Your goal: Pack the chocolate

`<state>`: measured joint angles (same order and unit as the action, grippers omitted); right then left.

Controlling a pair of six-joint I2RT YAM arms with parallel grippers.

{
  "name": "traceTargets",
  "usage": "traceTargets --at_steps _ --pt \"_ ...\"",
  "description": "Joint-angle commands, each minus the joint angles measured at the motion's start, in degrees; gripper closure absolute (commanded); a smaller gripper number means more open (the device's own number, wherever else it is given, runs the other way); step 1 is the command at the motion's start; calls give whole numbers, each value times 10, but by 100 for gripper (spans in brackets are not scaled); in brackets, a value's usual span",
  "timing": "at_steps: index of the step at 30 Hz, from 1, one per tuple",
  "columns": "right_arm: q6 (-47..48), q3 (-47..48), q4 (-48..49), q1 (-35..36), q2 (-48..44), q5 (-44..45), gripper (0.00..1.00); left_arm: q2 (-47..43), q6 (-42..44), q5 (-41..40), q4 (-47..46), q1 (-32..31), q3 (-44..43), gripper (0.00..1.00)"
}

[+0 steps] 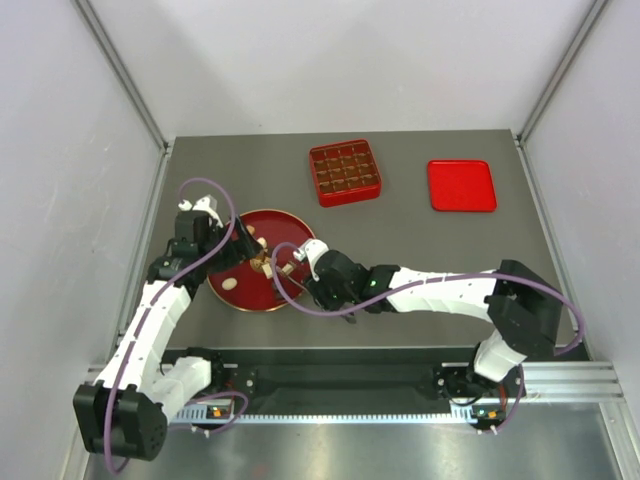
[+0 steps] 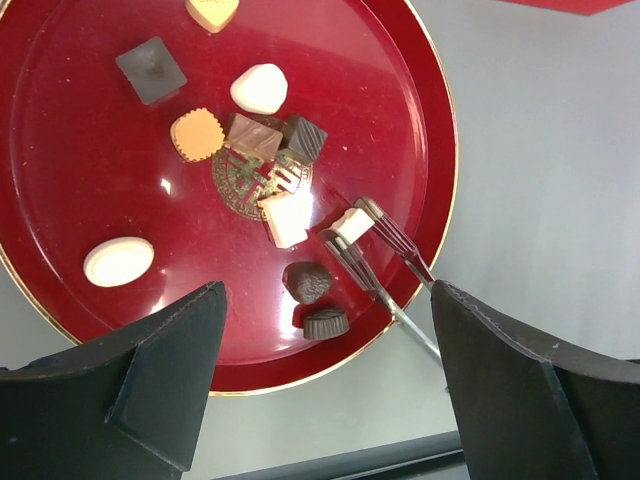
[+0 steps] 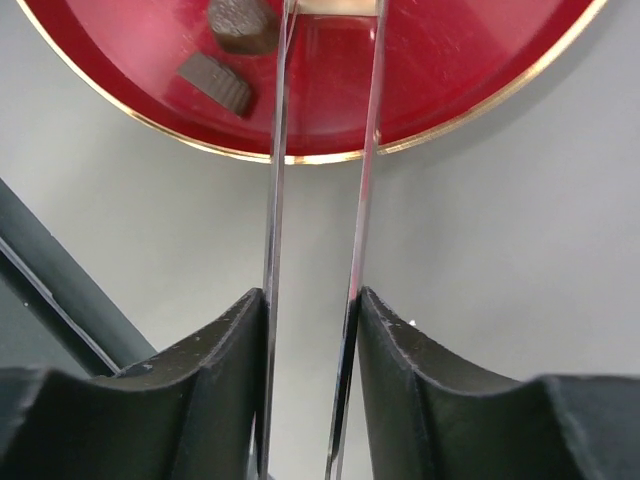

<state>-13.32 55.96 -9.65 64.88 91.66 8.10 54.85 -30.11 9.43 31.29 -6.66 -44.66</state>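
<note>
Left gripper (image 2: 328,292): fingers stood wide apart and held nothing; it hung above the left part of the plate (image 2: 80,160).
Right gripper (image 3: 310,300): clamped on tongs (image 3: 275,200), one finger pressed against each blade.
Tongs: long axis ran straight ahead from the right fingers, across the gold rim and onto the plate; the tips sat on either side of a white block (image 2: 350,224).
White block: on the plate, ahead of the left gripper toward its right finger; its longer side seemed to lie across the tongs, tip to tip.
Chocolate (image 2: 253,137): most pieces clustered at the plate's middle, further ahead of the left gripper; two dark pieces lay just ahead between its fingers, left of the tongs from the right gripper; a white oval lay ahead of the left finger, its long axis running finger to finger.
Edges: the rim curved under the blades a little ahead of the right fingers; grey table (image 1: 420,240) showed on both sides of the tongs.
Box (image 1: 345,172) and lid (image 1: 461,185): far ahead of both grippers, well apart from the plate.
</note>
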Motion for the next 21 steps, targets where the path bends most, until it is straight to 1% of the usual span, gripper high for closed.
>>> traceTargets --at_steps 1,6,8,12,17,18,21 --pt "-11 40 -17 12 -39 21 61 -13 9 -3 -7 -7 -17 12" --pt "-24 71 -50 0 -65 30 66 -19 10 -13 -3 -12 -17 12" --pt "-33 87 -74 -16 -73 30 68 -19 10 -13 0 -14 -20 12" --pt "-36 108 -102 -48 -96 22 69 -25 12 -18 4 -20 -19 12" --pt "-32 157 -138 -138 -116 18 69 -35 15 -28 6 -27 -13 12" --pt "-25 163 -141 -152 -115 17 69 -37 17 -27 6 -27 -12 12" --pt "-3 201 -136 -225 -98 17 69 -57 23 -23 0 -31 -3 12"
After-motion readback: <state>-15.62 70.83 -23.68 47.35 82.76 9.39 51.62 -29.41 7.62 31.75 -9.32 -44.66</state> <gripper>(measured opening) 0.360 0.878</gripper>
